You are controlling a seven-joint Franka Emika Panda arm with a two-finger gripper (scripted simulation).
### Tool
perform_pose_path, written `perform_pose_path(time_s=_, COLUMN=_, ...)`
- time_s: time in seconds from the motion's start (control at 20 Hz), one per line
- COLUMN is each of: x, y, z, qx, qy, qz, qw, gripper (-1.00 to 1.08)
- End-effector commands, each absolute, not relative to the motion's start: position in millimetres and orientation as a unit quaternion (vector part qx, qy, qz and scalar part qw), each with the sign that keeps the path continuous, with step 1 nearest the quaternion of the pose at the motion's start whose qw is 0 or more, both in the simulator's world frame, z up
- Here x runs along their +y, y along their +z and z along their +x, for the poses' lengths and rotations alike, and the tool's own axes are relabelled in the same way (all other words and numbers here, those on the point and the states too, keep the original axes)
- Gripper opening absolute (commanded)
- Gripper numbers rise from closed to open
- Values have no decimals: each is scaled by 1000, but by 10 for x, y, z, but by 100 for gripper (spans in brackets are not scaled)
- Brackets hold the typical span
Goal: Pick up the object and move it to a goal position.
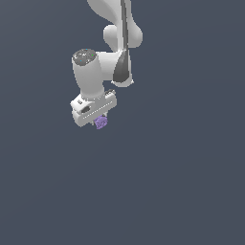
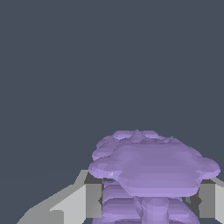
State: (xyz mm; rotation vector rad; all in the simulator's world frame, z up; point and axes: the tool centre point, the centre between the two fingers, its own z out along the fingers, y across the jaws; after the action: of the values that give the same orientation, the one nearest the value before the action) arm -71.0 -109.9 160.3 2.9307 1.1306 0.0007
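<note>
The object is a tiny light-purple, spool-like piece hanging just under the white hand in the exterior view. My gripper is shut on it, the white arm reaching down from the top of that view. In the wrist view the object fills the space between the two grey fingers, showing a lobed flat cap over a ribbed stem. Both fingers press against its sides. Its lower part is cut off by the frame edge.
A plain dark blue-grey surface fills the background of both views. No other objects, containers or edges show.
</note>
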Motion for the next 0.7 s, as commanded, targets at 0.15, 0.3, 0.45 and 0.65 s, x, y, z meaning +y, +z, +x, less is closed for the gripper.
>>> perform_pose_path(time_s=0.15, x=-1510, y=1873, z=-917, qx=360, qy=1, qz=933, qw=0, gripper=-100)
perform_pose_path(time_s=0.3, x=-1672, y=1978, z=-990, qx=360, qy=1, qz=933, qw=0, gripper=-100)
perform_pose_path(time_s=0.45, x=-1788, y=2052, z=-1038, qx=360, qy=1, qz=933, qw=0, gripper=-100)
perform_pose_path(time_s=0.65, x=-1863, y=2098, z=-1067, qx=360, qy=1, qz=933, qw=0, gripper=-100)
